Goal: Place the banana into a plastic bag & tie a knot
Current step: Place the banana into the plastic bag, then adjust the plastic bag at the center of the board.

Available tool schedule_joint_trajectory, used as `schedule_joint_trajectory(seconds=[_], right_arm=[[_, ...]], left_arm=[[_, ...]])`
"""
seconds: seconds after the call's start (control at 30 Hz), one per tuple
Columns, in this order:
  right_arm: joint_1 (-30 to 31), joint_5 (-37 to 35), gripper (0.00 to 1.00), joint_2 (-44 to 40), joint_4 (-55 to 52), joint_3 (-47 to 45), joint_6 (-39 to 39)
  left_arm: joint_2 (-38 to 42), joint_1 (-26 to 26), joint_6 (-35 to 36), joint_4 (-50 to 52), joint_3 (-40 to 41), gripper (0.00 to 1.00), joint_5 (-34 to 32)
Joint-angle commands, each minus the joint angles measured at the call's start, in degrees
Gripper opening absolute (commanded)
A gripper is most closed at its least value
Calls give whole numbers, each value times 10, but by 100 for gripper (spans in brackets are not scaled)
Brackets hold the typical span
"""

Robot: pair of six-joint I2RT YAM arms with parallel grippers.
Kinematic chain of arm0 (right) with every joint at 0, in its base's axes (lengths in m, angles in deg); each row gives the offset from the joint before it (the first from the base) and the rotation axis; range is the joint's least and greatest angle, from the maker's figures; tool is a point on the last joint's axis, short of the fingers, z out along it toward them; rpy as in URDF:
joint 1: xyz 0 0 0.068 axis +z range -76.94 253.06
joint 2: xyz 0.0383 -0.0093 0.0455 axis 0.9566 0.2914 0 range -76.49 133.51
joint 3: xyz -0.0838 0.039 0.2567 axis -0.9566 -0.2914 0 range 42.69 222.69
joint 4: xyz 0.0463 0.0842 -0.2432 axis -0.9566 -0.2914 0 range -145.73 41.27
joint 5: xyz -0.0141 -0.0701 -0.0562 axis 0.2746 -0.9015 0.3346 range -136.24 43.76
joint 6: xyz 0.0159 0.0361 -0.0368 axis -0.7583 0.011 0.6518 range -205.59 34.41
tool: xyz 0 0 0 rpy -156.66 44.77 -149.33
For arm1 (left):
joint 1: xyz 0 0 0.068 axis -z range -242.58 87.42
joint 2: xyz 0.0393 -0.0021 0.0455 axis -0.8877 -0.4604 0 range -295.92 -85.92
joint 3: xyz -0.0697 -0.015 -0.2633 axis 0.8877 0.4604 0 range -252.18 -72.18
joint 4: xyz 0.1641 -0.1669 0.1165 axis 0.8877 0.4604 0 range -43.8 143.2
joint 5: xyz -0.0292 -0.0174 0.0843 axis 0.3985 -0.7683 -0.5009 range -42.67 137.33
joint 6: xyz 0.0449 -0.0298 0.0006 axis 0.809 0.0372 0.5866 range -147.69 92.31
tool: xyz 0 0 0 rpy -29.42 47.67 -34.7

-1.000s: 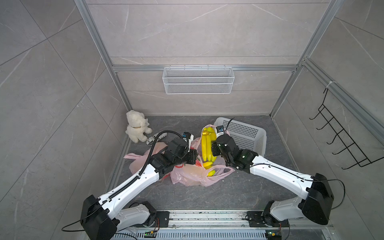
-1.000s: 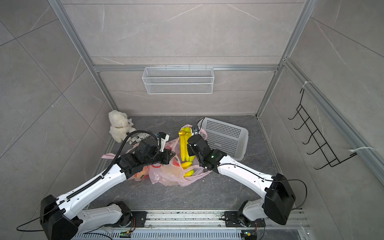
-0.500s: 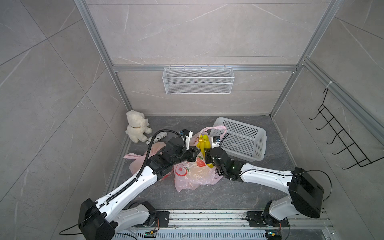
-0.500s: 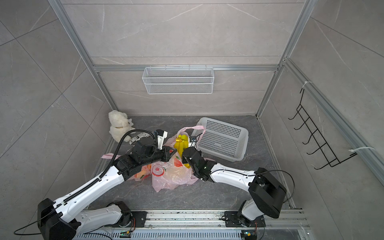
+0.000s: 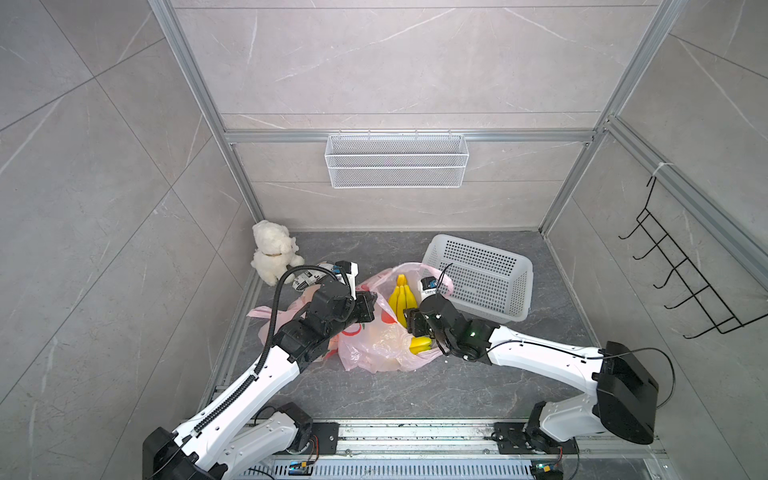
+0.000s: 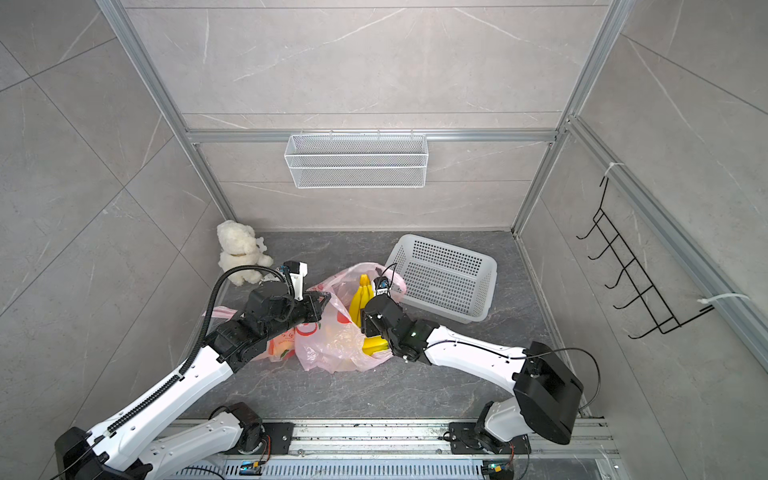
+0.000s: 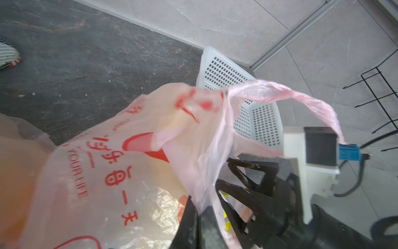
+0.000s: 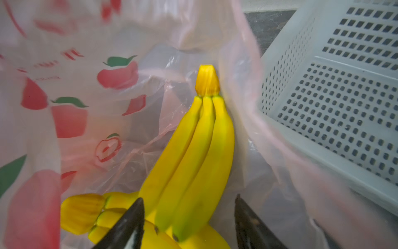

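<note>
- Your left hand (image 7: 200, 208): fingers pressed together, pinching a fold of the plastic bag (image 7: 129, 161) at its rim. In both top views it holds that side of the bag mouth up off the table (image 5: 415, 390).
- Your right hand (image 8: 188, 198): fingers spread wide inside the bag mouth, one on each side of the lower end of the banana (image 8: 193, 151), with a clear gap on at least one side. It has hold of nothing.
- Banana, one bunch, yellow: inside the open bag, stem end pointing away from your right hand. It shows in a top view (image 5: 400, 299) between the two hands.
- Second bunch (image 8: 86, 207), yellow: lower in the same bag, lying under the first.
- Plastic bag, thin pink film with red print: body slumped on the table (image 5: 374, 345), mouth open upward.
- Bag handle (image 7: 280, 96): a loop arching from the rim toward your right arm's wrist camera.
- Basket (image 5: 482, 270), white perforated plastic: on the table just beside the bag, on your right arm's side.
- Plush bear (image 5: 272, 255), white: in the far left corner of the table, well apart from the bag.
- Wire shelf (image 5: 397, 166): on the back wall.
- Hook rack (image 5: 685, 282), black: on the right wall.
</note>
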Motion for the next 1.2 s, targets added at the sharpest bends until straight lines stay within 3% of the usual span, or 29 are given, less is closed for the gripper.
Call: schedule_joint_trajectory(seconds=[0.0,0.17,0.3,0.6,1.17], right_arm=[[0,29,77,-64,-71,12,34],[-9,56,82,-132,-176,42,93],[-56,107,82,-179,-247,42,133],[-94,86,80,-188,-326,34,157],[-97,64,52,-123,-252,40,150]], left_arm=[[13,-10,2,8,0,0,-18],[11,-23,22,19,-4,0,-16],[8,-33,31,22,-2,0,-8],[10,-39,33,25,1,0,-5],[7,-48,33,29,1,0,4]])
